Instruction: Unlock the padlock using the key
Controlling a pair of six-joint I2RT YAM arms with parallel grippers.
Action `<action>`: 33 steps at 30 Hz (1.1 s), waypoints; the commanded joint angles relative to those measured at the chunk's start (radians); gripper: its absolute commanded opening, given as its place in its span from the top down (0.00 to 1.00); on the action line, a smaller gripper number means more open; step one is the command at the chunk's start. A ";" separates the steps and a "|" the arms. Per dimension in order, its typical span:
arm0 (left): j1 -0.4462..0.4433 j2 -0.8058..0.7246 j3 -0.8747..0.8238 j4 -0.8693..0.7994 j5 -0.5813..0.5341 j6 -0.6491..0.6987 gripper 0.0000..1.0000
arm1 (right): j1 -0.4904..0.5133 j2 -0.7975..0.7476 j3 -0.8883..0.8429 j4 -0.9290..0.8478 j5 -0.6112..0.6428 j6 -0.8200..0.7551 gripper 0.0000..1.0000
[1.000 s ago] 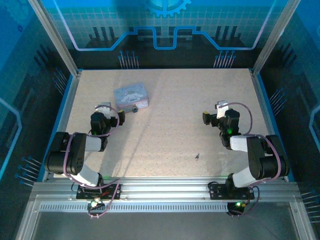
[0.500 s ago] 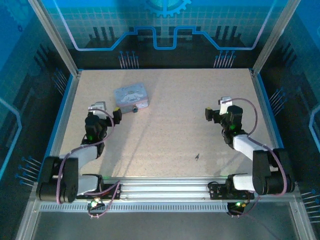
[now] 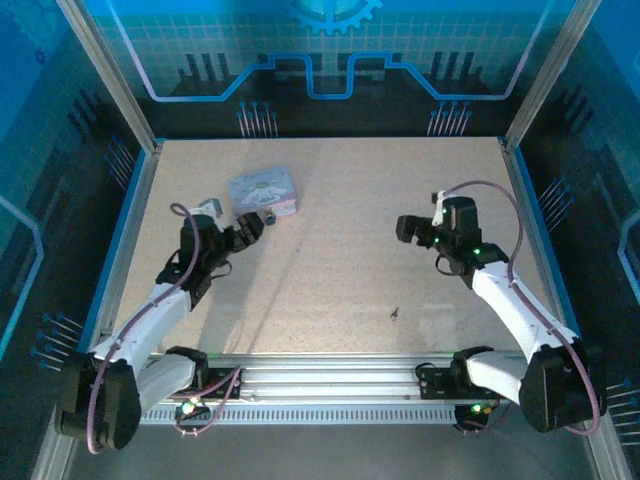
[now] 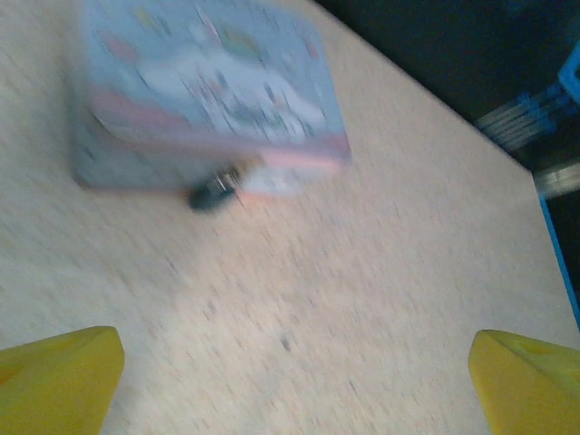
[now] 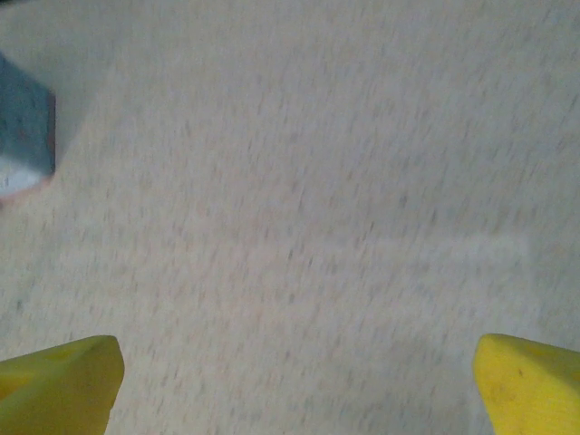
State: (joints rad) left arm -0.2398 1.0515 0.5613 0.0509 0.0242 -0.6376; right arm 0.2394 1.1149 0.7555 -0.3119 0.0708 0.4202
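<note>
1. The task has hardly begun. The small dark roundish metal padlock [image 3: 270, 217] lies on the speckled beige table [image 3: 350, 200], touching the near edge of the pale lavender cartoon-printed rectangular box [image 3: 262, 190].
2. The tiny thin dark metal key [image 3: 394, 315] lies untouched on bare table, well apart from the padlock and nearer the right arm's side.
3. The left gripper [image 3: 247, 228] has its jaws spread wide and holds nothing. It hovers just beside the padlock, which its wrist camera (blurred) shows ahead [image 4: 213, 193] against the box [image 4: 199, 82].
4. The right gripper [image 3: 412, 232] is also spread wide and empty, over bare table and well apart from the key.
5. Picking up the key, steadying the lock, inserting and turning all remain to be done.
6. A second ago both grippers were already out over the table; now both have risen and turned. The left gripper has closed in on the padlock and the right has swung inward. Box, padlock and key have not moved.
</note>
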 commanded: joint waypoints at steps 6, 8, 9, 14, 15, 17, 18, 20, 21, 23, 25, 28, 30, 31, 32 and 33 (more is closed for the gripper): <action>-0.211 -0.013 0.061 -0.106 -0.001 -0.125 0.01 | 0.090 -0.127 -0.062 -0.256 -0.018 0.105 0.02; -0.256 -0.012 0.055 -0.088 -0.008 -0.143 0.01 | 0.104 -0.165 -0.089 -0.276 -0.036 0.118 0.05; -0.278 -0.008 0.050 -0.074 -0.010 -0.155 0.01 | 0.113 -0.185 -0.102 -0.289 -0.045 0.126 0.08; -0.383 0.029 0.027 0.003 -0.024 -0.204 0.01 | 0.190 -0.255 -0.161 -0.350 -0.063 0.187 0.19; -0.405 0.040 0.024 0.014 -0.030 -0.209 0.01 | 0.213 -0.265 -0.180 -0.354 -0.065 0.207 0.20; -0.437 0.062 0.020 0.034 -0.042 -0.223 0.01 | 0.258 -0.281 -0.220 -0.350 -0.065 0.251 0.23; -0.449 0.075 0.019 0.051 -0.043 -0.231 0.01 | 0.278 -0.287 -0.244 -0.333 -0.068 0.278 0.25; -0.474 0.105 0.016 0.079 -0.042 -0.242 0.01 | 0.313 -0.293 -0.285 -0.294 -0.075 0.324 0.27; -0.484 0.120 0.018 0.090 -0.041 -0.246 0.01 | 0.329 -0.291 -0.303 -0.274 -0.074 0.344 0.28; -0.500 0.151 0.020 0.106 -0.042 -0.250 0.01 | 0.358 -0.279 -0.324 -0.252 -0.057 0.372 0.29; -0.512 0.180 0.025 0.124 -0.038 -0.255 0.01 | 0.378 -0.259 -0.333 -0.241 -0.034 0.384 0.30; -0.519 0.207 0.028 0.147 -0.032 -0.260 0.01 | 0.388 -0.238 -0.334 -0.231 -0.023 0.390 0.30; -0.520 0.219 0.025 0.162 -0.029 -0.265 0.01 | 0.391 -0.231 -0.332 -0.230 -0.015 0.392 0.30; -0.521 0.225 0.024 0.169 -0.027 -0.264 0.01 | 0.393 -0.231 -0.331 -0.231 -0.010 0.394 0.30; -0.521 0.228 0.023 0.171 -0.027 -0.266 0.01 | 0.396 -0.230 -0.333 -0.230 -0.008 0.394 0.30; -0.520 0.232 0.022 0.174 -0.026 -0.268 0.01 | 0.396 -0.230 -0.336 -0.228 -0.007 0.397 0.30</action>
State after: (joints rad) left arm -0.7532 1.2686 0.5919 0.1783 0.0002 -0.8925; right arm 0.6205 0.8825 0.4271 -0.5529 0.0406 0.7883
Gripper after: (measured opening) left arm 0.989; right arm 0.701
